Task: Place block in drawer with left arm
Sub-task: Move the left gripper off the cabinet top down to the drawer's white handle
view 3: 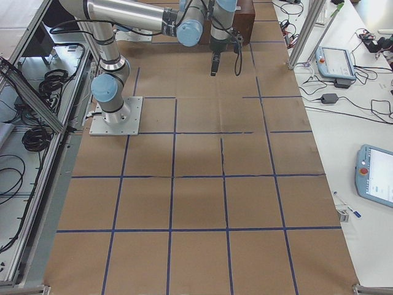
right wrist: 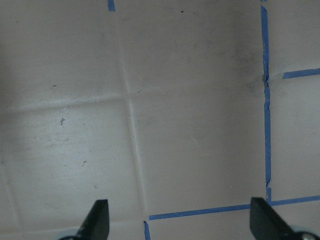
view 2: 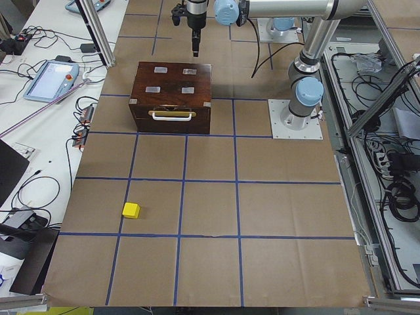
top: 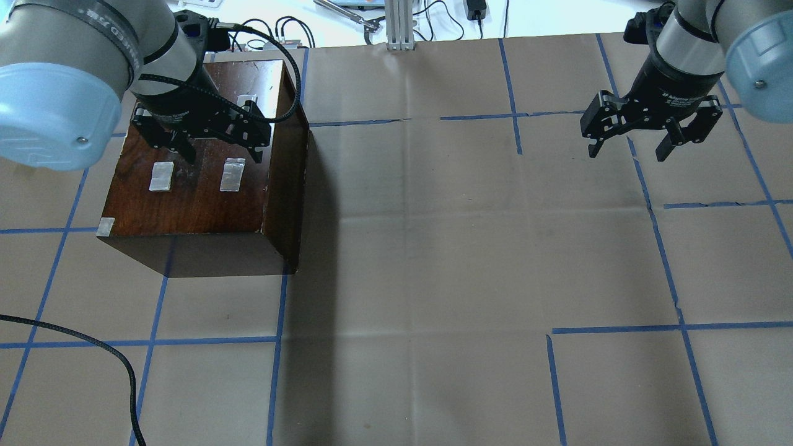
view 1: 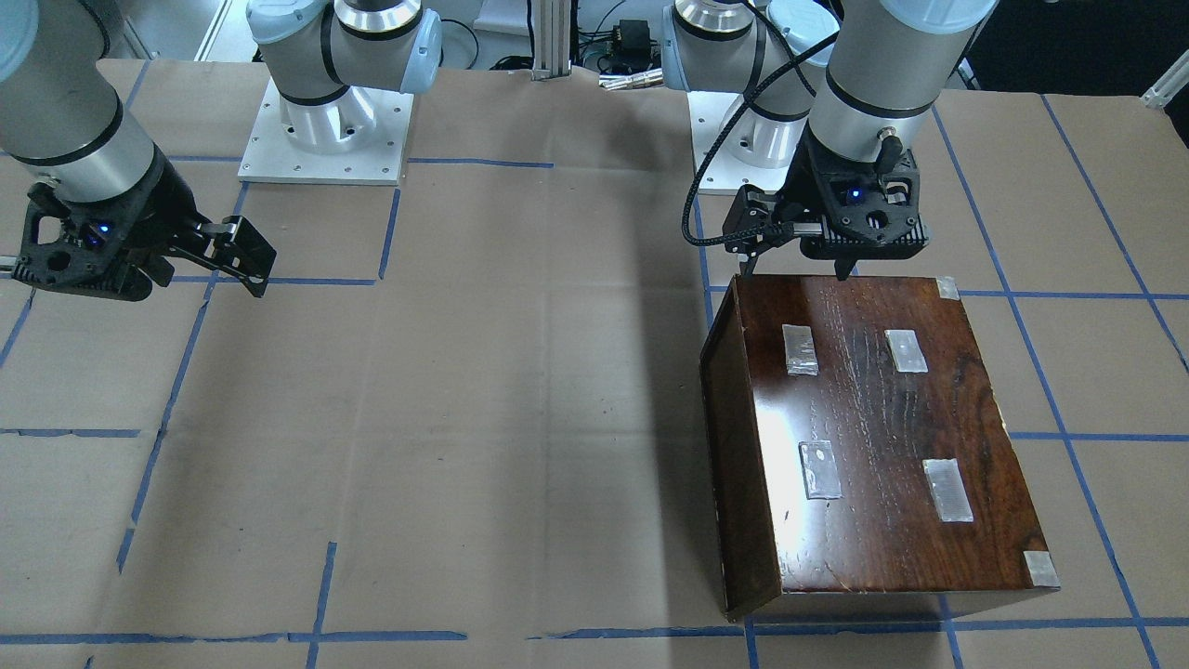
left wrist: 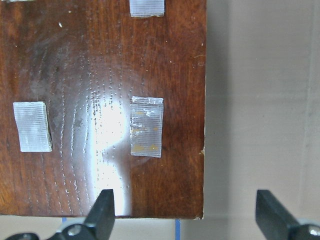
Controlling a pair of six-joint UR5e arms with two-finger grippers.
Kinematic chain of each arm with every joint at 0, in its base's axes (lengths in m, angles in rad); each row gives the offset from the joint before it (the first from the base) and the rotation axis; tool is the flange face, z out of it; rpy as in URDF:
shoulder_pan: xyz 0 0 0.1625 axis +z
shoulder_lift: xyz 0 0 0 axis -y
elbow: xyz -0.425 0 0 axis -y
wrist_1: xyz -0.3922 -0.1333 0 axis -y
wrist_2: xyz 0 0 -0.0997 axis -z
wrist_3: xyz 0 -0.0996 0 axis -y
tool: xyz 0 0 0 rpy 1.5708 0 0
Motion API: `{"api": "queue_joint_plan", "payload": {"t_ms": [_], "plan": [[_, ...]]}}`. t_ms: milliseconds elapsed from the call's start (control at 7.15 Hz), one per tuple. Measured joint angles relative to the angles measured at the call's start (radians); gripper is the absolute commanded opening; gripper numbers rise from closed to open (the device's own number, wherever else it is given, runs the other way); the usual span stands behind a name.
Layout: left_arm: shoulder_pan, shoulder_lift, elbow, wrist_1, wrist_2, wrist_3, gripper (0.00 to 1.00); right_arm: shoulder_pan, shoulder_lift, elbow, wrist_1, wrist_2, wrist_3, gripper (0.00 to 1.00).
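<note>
Block [view 2: 131,210], yellow, on the worktop [view 2: 210,216] well apart from the cabinet [view 2: 172,98], shown only by the left-end view; left hand [top: 222,153] spread wide, empty, above the cabinet's corner.

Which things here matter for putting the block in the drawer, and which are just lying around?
For the job: yellow block; drawer, closed; dark cabinet; left gripper, open above the cabinet top.

Lying about: right gripper, open over bare paper; tape patches; black cable; pendant on the side bench.
</note>
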Motion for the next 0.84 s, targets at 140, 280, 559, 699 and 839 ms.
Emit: {"api": "queue_joint_plan", "payload": {"t_ms": [140,280,559,699,839], "plan": [[0.000,0.001,0.000,0.000,0.000,0.000,1.00,0.000,0.000,0.000,0.000,0.000,0.000,1.00],[0.000,0.002,0.000,0.000,0.000,0.000,1.00,0.000,0.000,0.000,0.000,0.000,0.000,1.00],[0.004,0.002,0.001,0.000,-0.002,0.002,1.00,0.000,0.000,0.000,0.000,0.000,0.000,1.00],[0.011,0.003,0.001,0.000,-0.004,0.005,1.00,0.000,0.000,0.000,0.000,0.000,0.000,1.00],[0.023,0.004,0.003,0.003,-0.006,0.011,1.00,0.000,0.000,0.000,0.000,0.000,0.000,1.00]]}}
